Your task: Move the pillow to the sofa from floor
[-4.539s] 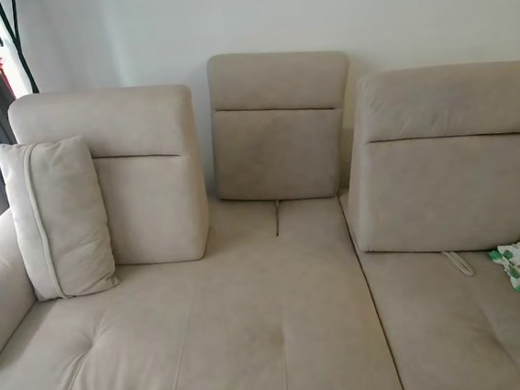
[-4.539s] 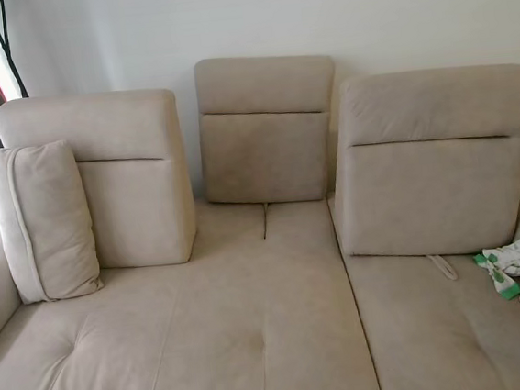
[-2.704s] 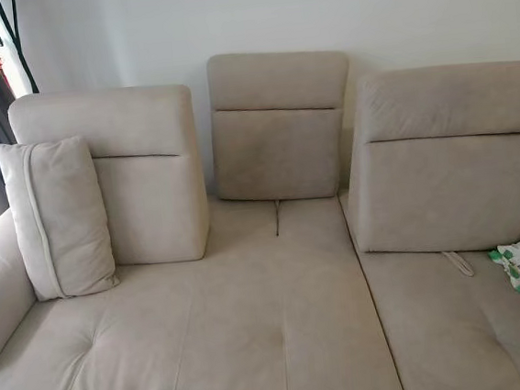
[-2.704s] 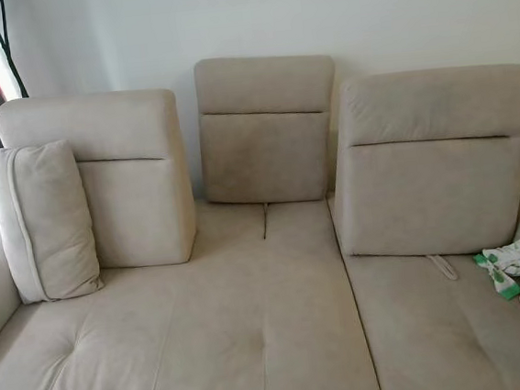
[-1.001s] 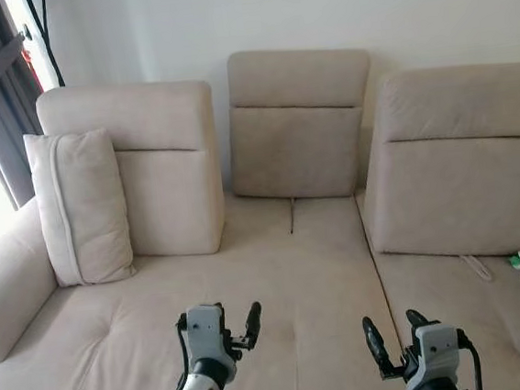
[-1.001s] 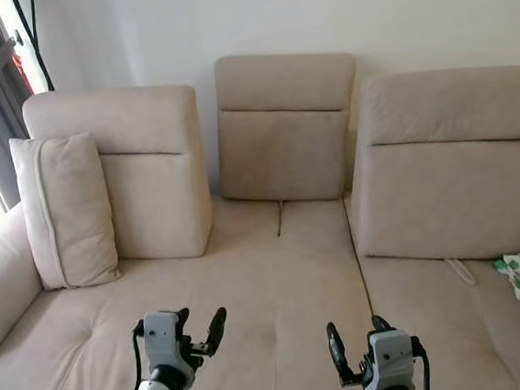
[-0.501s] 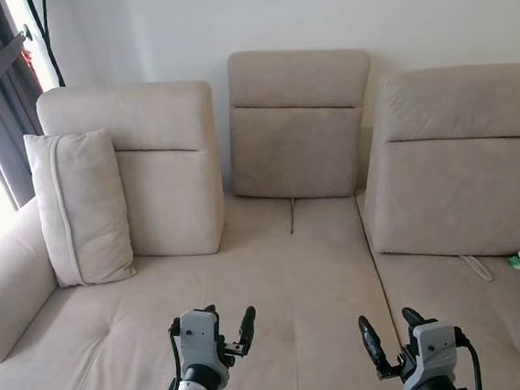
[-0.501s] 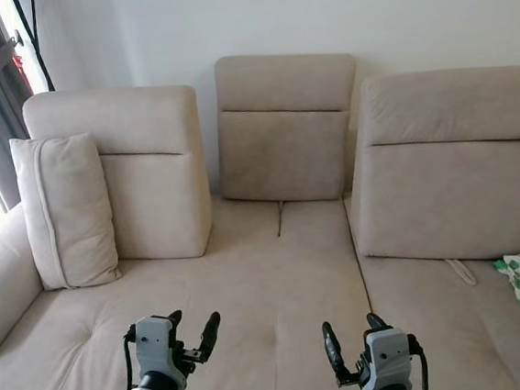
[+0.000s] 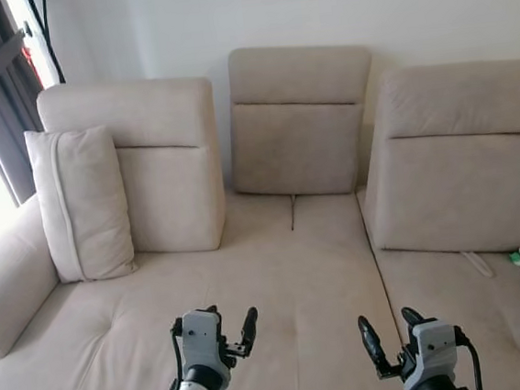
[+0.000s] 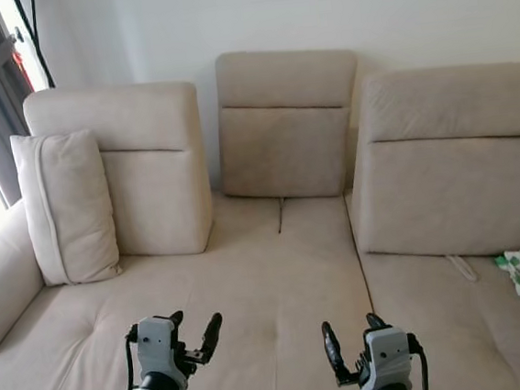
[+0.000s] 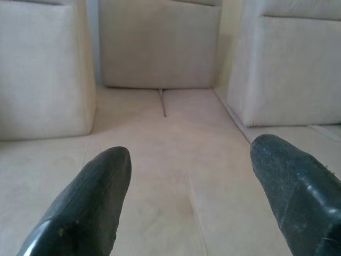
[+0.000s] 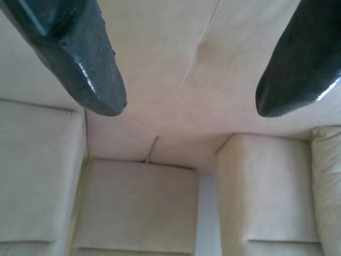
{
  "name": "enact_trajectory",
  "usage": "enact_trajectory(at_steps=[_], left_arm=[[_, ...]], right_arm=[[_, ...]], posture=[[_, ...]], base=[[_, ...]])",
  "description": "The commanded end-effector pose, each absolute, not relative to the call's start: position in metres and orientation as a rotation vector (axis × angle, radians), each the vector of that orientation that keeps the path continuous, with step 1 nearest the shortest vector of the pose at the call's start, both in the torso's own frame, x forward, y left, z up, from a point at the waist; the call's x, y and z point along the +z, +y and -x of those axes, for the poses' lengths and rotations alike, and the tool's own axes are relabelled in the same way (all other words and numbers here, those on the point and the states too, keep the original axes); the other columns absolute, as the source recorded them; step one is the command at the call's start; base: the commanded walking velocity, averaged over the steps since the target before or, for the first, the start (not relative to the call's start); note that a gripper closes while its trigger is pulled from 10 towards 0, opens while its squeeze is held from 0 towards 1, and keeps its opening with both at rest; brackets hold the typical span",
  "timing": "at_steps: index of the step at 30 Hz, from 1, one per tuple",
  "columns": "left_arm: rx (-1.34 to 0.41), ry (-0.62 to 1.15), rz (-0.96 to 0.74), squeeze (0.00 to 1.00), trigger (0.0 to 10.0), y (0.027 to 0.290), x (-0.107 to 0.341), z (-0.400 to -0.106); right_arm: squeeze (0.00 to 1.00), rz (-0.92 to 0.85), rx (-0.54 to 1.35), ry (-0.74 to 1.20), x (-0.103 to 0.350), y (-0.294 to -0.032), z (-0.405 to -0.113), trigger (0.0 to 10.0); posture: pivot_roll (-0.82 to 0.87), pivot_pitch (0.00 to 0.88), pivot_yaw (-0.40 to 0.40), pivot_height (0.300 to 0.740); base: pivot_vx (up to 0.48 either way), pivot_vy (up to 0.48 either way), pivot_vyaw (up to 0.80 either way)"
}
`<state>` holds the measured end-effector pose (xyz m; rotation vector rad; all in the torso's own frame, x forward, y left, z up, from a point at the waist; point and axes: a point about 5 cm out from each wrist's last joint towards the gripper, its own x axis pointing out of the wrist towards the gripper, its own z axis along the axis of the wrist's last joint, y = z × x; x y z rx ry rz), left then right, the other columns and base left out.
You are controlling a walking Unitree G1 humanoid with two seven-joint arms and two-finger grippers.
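You are holding both silver arms raised low in front of you over the seat of the beige, soft-fabric sectional sofa [image 9: 277,276], with the left gripper [image 9: 228,326] and the right gripper [image 9: 386,328] pointing forward toward the back cushions. Both pairs of long black fingers are spreading wide, gripping nothing and touching nothing. The rectangular beige pillow with a piped seam [image 9: 82,204] is standing upright on the sofa's left end, leaning against the block-shaped back cushion [image 9: 160,163] beside the rounded armrest [image 9: 6,288].
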<state>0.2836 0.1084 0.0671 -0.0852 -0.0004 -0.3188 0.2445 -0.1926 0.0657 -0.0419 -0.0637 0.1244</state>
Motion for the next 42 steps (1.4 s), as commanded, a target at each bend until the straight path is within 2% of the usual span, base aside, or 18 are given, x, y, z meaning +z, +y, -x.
enact_trajectory(at_steps=[1,25,42], left_arm=[[-0.323,0.019,0.07,0.0,10.0,0.1097,0.0638,-0.2801],[-0.334,0.026,0.054,0.0,10.0,0.1077,0.0635,-0.2775],[-0.341,0.037,0.057,0.0,10.0,0.1069,0.0643,-0.2805]], right_arm=[[0.0,0.037,0.125,-0.042,0.0616,-0.1901,-0.2417,10.0],[0.0,0.032,0.128,-0.027,0.061,-0.1885,-0.2429,10.0],[0.0,0.02,0.118,-0.025,0.0605,-0.1868,-0.2455,10.0]], posture=[[0.12,0.0,0.011,0.74],[0.12,0.0,0.012,0.74],[0.12,0.0,0.017,0.74]], base=[[-0.262,0.0,0.0],[-0.27,0.0,0.0],[0.0,0.0,0.0]])
